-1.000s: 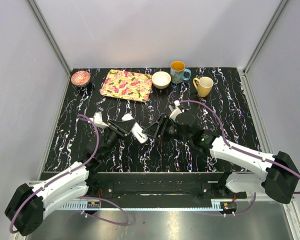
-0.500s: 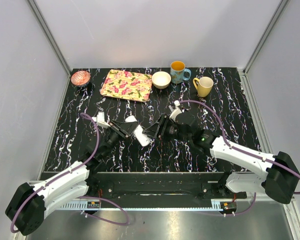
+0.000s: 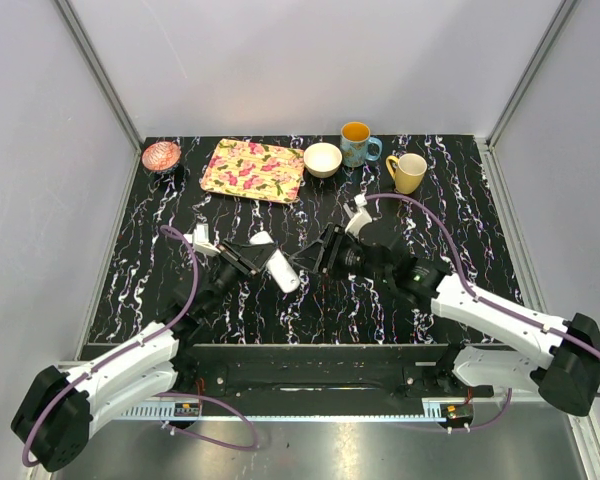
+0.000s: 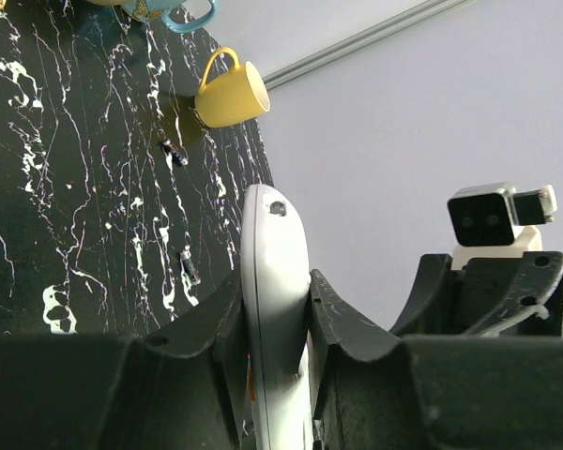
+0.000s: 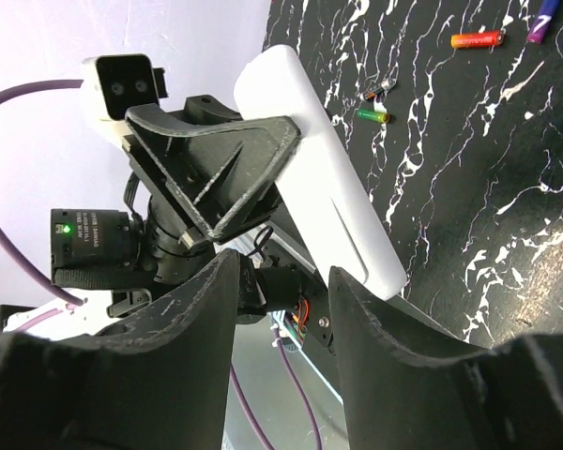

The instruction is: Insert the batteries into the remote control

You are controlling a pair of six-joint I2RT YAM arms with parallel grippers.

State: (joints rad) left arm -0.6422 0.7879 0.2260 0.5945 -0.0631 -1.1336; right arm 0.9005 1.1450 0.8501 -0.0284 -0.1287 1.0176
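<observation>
The remote control is a slim white bar held above the table, near its middle. My left gripper is shut on it; in the left wrist view the remote stands edge-on between the two fingers. My right gripper is open and empty, just right of the remote. In the right wrist view the remote lies just beyond my open fingers, clamped by the left gripper's finger. Loose batteries lie on the table: an orange one, a green one and a purple one.
Along the table's back edge stand a flowered tray, a white bowl, a blue mug, a yellow mug and a small pink dish. The yellow mug also shows in the left wrist view.
The left gripper has moved the remote a little to the right. The right arm has shifted slightly right; its gripper stays beside the remote.
</observation>
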